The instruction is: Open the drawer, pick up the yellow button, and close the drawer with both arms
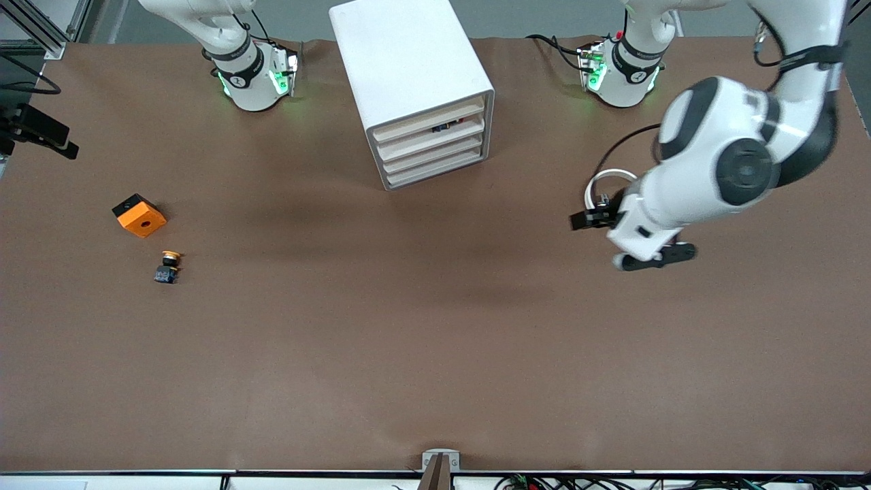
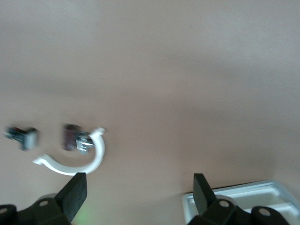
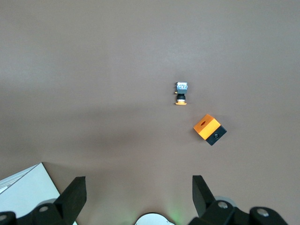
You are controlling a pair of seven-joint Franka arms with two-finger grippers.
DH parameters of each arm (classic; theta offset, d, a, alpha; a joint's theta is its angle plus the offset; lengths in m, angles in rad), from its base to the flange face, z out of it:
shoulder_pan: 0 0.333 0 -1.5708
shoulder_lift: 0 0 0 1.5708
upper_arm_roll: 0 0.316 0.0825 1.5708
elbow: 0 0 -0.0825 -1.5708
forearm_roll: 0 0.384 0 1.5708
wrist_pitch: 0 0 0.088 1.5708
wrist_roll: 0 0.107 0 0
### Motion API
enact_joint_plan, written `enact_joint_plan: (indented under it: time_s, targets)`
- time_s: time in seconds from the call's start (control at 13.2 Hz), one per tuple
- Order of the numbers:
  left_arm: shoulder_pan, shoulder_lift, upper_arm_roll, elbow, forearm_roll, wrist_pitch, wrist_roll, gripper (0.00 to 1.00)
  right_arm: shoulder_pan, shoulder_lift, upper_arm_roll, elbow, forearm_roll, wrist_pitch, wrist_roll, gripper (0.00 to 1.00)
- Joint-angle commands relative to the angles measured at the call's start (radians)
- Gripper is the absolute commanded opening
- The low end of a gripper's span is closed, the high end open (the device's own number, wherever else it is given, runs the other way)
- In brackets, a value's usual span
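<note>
My left gripper [image 2: 137,187] hangs over the brown desk [image 1: 435,327] toward the left arm's end, jaws spread wide and holding nothing. In the left wrist view a corner of the white cabinet [image 2: 243,199] shows just beside one of my fingers [image 2: 202,190], and a white curved handle [image 2: 75,161] with small dark connectors lies out ahead.

My right gripper [image 3: 137,187] is up high, at the left edge of the front view, jaws wide apart too and empty. The right wrist view looks down on the desk between them.

The cabinet stands in the middle of the desk, between my two bases, its four cream drawer fronts angled toward the front camera. The top drawer [image 1: 427,117] sits flush, shut; a small dark thing shows in the gap just beneath it, too small to name.

The button [image 3: 181,93] lies on its side on open desk toward the right arm's end, well apart from both sets of jaws, orange-yellow cap pointing at the orange block [image 3: 209,129] just beside it. The block, with its black hole on top, rests a little farther from the front camera than the button.
</note>
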Motion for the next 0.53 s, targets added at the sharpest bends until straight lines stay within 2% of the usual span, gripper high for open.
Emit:
enact_joint_plan:
  time_s: [0.0,0.15,0.3,0.45]
  targets:
    - [0.136,-0.112,-0.013,-0.071,0.01,-0.033,0.203,1.0,-0.017,-0.053,0.007,-0.067,0.017,0.024,-0.008,1.0]
    - [0.216,-0.204,-0.011,-0.14,0.017,-0.033,0.322,1.0,-0.017,-0.072,0.008,-0.094,0.015,0.055,-0.01,1.0]
    - [0.249,-0.3,-0.011,-0.202,0.052,-0.033,0.376,1.0,-0.016,-0.119,0.008,-0.163,0.015,0.095,-0.01,1.0]
    - [0.284,-0.411,-0.011,-0.275,0.058,-0.029,0.431,1.0,-0.017,-0.118,0.008,-0.159,0.015,0.092,-0.012,1.0]
